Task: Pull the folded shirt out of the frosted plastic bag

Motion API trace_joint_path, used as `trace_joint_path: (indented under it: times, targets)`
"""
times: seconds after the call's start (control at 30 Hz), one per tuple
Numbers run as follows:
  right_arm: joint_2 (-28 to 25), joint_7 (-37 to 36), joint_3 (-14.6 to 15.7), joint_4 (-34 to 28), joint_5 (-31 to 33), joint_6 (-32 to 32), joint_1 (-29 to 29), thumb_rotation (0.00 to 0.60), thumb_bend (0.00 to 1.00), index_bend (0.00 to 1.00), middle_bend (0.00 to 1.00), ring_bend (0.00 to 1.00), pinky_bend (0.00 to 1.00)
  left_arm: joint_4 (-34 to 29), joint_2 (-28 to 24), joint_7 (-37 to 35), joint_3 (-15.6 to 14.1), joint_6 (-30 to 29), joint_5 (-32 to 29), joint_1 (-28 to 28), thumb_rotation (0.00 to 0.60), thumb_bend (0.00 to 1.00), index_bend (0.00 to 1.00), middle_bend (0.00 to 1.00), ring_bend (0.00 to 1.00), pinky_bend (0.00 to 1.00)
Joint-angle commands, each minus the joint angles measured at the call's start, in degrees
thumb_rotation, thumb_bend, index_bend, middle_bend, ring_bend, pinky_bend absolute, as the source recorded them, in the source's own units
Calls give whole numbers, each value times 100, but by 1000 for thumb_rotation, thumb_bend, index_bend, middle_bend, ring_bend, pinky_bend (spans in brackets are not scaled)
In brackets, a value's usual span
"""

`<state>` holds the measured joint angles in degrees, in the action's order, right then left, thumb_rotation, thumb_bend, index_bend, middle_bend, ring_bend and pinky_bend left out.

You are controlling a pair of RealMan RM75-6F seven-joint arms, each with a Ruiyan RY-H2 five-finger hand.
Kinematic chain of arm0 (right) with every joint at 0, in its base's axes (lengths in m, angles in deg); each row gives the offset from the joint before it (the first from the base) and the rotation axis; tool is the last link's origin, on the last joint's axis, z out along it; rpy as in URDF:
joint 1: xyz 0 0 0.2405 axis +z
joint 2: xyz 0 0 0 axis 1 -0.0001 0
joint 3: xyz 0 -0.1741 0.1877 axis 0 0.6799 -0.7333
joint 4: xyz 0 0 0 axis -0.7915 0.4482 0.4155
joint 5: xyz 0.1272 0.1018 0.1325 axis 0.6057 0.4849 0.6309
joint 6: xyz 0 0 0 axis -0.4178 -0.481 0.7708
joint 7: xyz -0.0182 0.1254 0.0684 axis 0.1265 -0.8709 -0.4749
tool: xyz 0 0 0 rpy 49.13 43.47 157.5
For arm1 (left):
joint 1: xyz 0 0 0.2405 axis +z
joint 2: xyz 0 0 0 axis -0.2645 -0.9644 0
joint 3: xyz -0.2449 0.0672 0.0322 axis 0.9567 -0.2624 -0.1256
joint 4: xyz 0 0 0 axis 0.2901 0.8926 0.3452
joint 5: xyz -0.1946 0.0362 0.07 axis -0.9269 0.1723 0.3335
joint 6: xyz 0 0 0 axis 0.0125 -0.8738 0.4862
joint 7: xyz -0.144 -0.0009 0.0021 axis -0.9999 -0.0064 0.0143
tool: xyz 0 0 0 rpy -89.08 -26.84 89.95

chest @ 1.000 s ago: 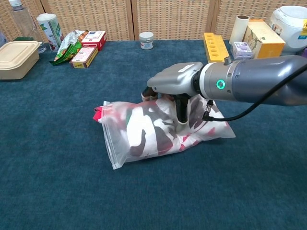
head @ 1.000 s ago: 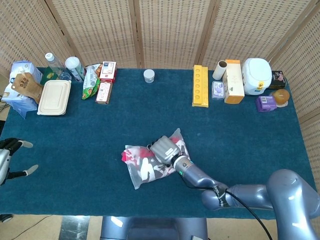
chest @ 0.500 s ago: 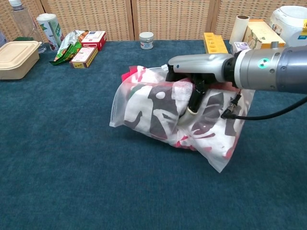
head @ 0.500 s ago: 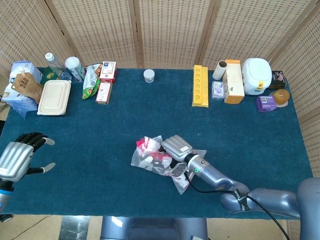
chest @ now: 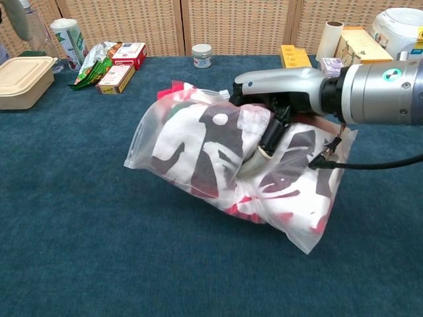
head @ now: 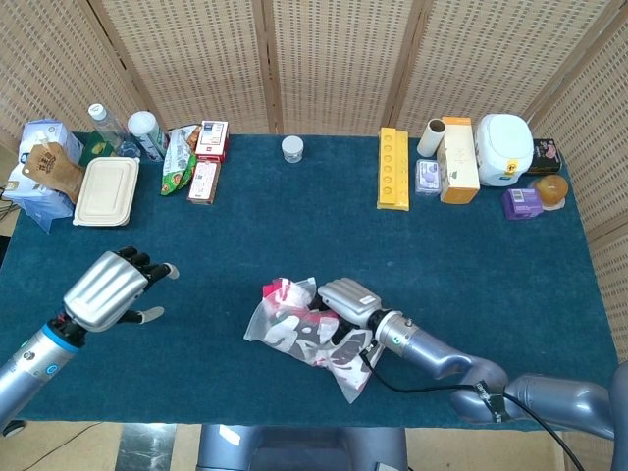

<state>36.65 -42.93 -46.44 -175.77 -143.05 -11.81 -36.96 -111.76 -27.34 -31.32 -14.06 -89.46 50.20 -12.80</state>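
Note:
A frosted plastic bag (head: 306,335) (chest: 218,177) holds the folded shirt (chest: 198,148), white with black and red patches. My right hand (head: 345,301) (chest: 274,99) grips the bag from above and holds it lifted off the blue table, its open mouth toward the left. My left hand (head: 106,287) hovers over the table at the left, well apart from the bag, its fingers spread and nothing in it. The chest view catches only a blurred tip of it (chest: 14,14) at the top left corner.
Along the far edge stand a beige lunch box (head: 106,191), bottles (head: 145,132), snack packets (head: 204,181), a small white jar (head: 291,148), a yellow tray (head: 392,168), cartons and a white appliance (head: 504,149). The table's front edge lies just below the bag.
My right hand has lifted the bag off the table and turned it, mouth to the left. My left hand has moved in from the table's left edge toward the bag.

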Motion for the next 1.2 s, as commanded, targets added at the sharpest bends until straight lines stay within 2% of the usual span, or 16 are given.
trace_joint_path:
  times: [0.03, 0.2, 0.33, 0.47, 0.63, 1.2]
  targets:
    - [-135, -815, 67, -24, -584, -7, -15, 600, 201, 846, 912, 1000, 987, 96, 101, 24, -10, 197, 78, -204, 562, 120, 413, 793, 673, 643]
    - [-180, -1658, 222, 35, -1093, 153, 34, 600, 202, 846, 912, 1000, 988, 174, 252, -90, -23, 306, 142, -445, 559, 118, 413, 873, 750, 754]
    - [-203, -2090, 367, 122, -1423, 282, 111, 600, 202, 846, 915, 1000, 988, 176, 310, -210, -43, 461, 144, -640, 563, 98, 413, 981, 866, 853]
    - [-203, -2473, 501, 153, -1652, 429, 180, 600, 202, 846, 915, 1000, 989, 63, 340, -365, -59, 707, 61, -850, 560, 93, 413, 1000, 947, 920]
    - [-165, -2807, 636, 213, -1871, 621, 278, 600, 203, 845, 915, 1000, 990, -105, 413, -812, -88, 973, -62, -1115, 559, 92, 413, 1000, 966, 932]
    - [-201, -3575, 946, 263, -2141, 1121, 467, 600, 202, 849, 919, 1000, 993, -136, 888, -1545, -122, 1203, -220, -1666, 561, 93, 413, 1000, 967, 932]
